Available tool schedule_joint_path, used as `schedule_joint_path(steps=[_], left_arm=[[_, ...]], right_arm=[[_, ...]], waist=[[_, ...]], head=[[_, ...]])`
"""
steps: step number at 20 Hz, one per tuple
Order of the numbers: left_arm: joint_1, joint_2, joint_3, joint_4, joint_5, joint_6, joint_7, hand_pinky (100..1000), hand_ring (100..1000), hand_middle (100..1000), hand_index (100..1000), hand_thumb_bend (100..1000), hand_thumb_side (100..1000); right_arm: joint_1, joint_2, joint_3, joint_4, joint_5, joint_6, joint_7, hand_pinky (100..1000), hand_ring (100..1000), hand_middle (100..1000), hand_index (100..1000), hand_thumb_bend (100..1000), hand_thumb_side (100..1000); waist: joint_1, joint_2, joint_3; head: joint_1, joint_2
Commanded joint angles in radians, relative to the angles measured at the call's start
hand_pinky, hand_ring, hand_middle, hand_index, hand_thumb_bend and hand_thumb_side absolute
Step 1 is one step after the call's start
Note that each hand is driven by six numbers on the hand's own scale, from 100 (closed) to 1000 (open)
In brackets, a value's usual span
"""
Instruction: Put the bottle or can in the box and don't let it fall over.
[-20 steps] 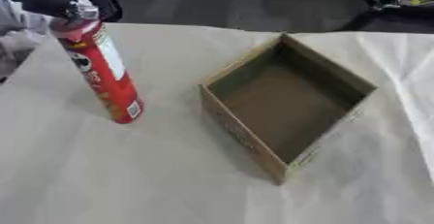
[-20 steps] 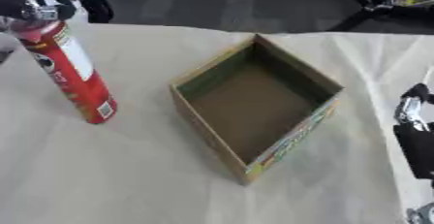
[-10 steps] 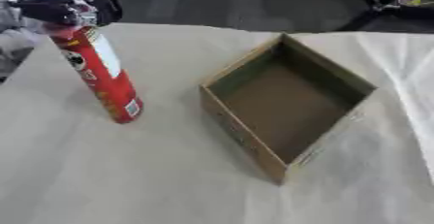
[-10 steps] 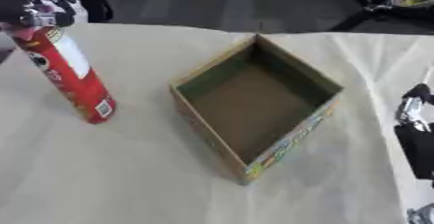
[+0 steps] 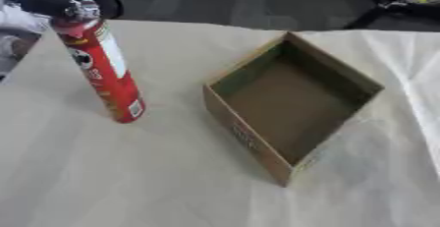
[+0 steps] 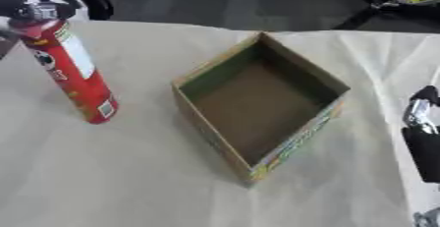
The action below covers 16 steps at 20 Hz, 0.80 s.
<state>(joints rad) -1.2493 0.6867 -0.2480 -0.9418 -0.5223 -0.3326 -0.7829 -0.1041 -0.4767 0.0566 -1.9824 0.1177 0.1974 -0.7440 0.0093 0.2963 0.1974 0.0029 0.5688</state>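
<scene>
A tall red can (image 5: pixel 105 71) stands on the cloth-covered table at the left, its top leaning away to the left. My left hand (image 5: pixel 58 1), black and silver, sits at the can's top end with its fingers open over the cap. To the right of the can an open cardboard box (image 5: pixel 290 104) rests with one corner toward me, its inside bare. The can is outside the box, a short gap from its left wall. My right hand (image 6: pixel 420 137) shows only at the right edge of the right eye view, fingers up, away from both things.
A pale cloth (image 5: pixel 129 182) covers the table, wrinkled at the right. Beyond the far table edge lie a dark floor and black stands (image 5: pixel 387 0). Bare cloth lies in front of the can and the box.
My left hand has shifted slightly at the can's top. The can's base, the box and my right hand stay where they were.
</scene>
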Motion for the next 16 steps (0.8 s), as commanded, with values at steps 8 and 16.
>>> schedule_joint_path(steps=[8,16], left_arm=[[-0.043,0.033,0.032,-0.037,-0.018,-0.104,-0.124,829,938,906,862,289,1000],[-0.042,0.036,0.062,-0.045,-0.020,-0.096,-0.124,918,985,958,871,338,1000]], right_arm=[[0.001,-0.008,-0.006,-0.018,-0.005,-0.004,-0.001,365,745,960,959,100,617],[0.002,-0.005,-0.007,-0.018,-0.006,-0.005,-0.002,365,745,960,959,100,617]], waist=[[0.004,-0.017,0.003],[0.003,-0.013,-0.001]], head=[[0.007,-0.007],[0.007,-0.012]])
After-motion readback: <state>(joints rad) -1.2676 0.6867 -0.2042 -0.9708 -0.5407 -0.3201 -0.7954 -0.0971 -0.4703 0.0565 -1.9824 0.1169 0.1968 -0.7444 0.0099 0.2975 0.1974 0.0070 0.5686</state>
